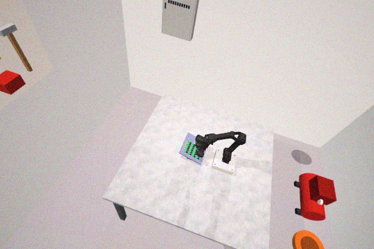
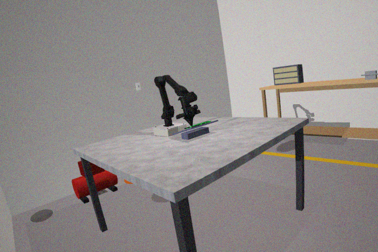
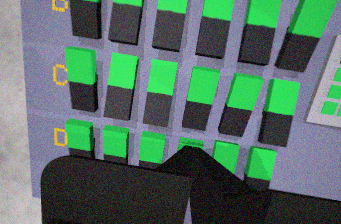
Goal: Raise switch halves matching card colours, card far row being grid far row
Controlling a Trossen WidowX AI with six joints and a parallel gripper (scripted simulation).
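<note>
Closed gripper dips to row D of the switch panel

The black WidowX arm's gripper (image 1: 199, 153) (image 2: 191, 124) (image 3: 190, 154), clenched on nothing, has its tips at the fourth switch of row D (image 3: 191, 142); whether they touch is unclear. The tilted blue switch panel (image 1: 201, 162) (image 2: 215, 121) (image 3: 43, 102) sits on the marbled table (image 1: 152, 181) (image 2: 177, 166), beside the arm's white base (image 1: 223, 169) (image 2: 162, 131). The partly visible card (image 3: 316, 116) lies right of row C.
</note>
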